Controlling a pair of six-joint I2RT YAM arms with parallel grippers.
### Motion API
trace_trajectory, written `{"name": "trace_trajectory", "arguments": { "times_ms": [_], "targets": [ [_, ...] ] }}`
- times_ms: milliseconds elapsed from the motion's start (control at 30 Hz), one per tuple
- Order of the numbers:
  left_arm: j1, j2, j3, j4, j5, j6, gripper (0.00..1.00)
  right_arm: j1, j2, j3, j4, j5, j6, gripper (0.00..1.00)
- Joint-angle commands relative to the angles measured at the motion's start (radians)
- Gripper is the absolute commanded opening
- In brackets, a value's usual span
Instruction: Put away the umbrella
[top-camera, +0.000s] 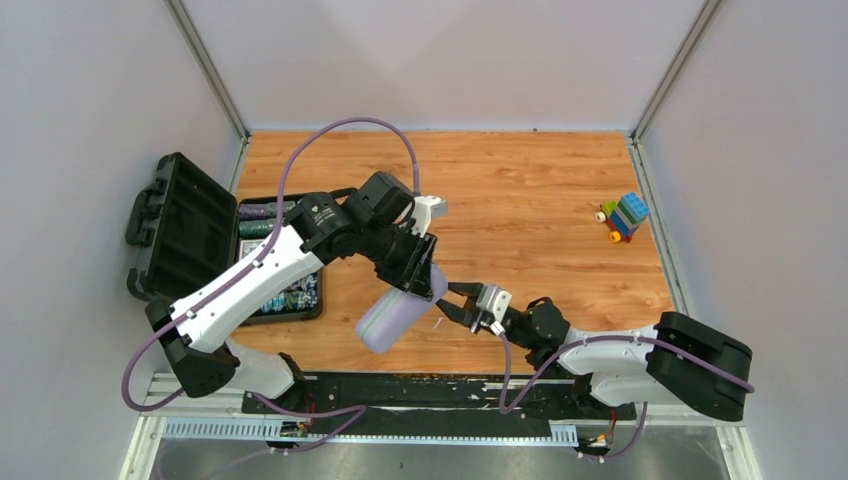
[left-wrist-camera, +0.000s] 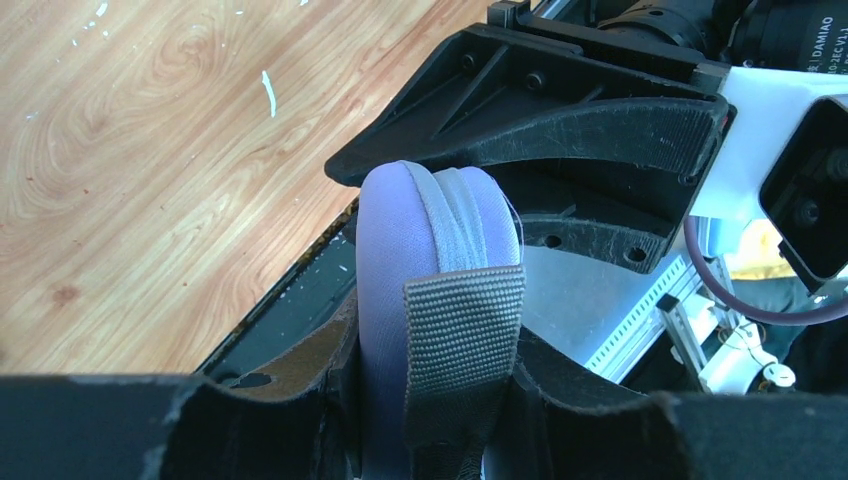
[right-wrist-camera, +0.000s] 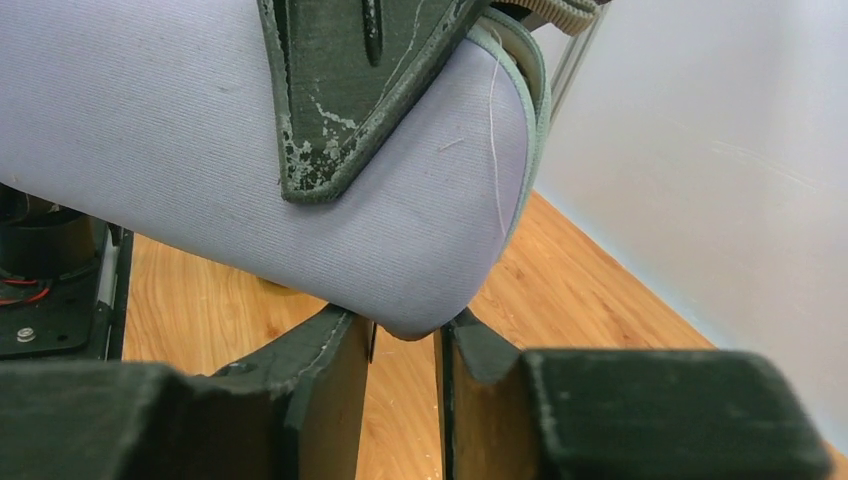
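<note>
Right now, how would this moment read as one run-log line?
left gripper: clamps lilac-grey oval fabric-covered case, aloft | right gripper: fingertips at case's end, grip unclear | umbrella: unseen

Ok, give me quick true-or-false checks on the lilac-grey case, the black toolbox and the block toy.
The left pincer grips the lilac-grey oval fabric case. True.
The case lies flat on the wooden table. False: it hangs tilted in the pincer.
The black plastic toolbox stands open. True.
The multicoloured block toy sits beside the toolbox. False: it sits at the table's far right.
The right pincer is at the case's end. True.
</note>
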Motion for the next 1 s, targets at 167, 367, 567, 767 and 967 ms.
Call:
{"name": "trace_trajectory", "arguments": {
  "times_ms": [167,367,567,767,967],
  "targets": [
    [0.008,-0.072,-0.017,0.096,-0.007,-0.034,0.00,0.016,0.006,0.014,0.141,0.048,-0.007,0.00],
    [0.026,-0.131,-0.083,0.061,-0.006,-0.022,0.00,-0.005,-0.015,0.004,0.180,0.135,-0.162,0.00],
    [0.063,-0.164,-0.136,0.012,-0.009,-0.001,0.00,-0.051,-0.115,0.014,0.094,0.123,-0.310,0.00],
    [0.138,-0.168,-0.145,-0.019,-0.002,0.005,0.00,-0.058,-0.260,0.018,-0.165,0.012,-0.434,0.00],
    [0.151,-0.176,-0.119,0.046,0.031,-0.020,0.00,-0.055,-0.296,-0.002,-0.269,-0.077,-0.402,0.00]
  ]
}}
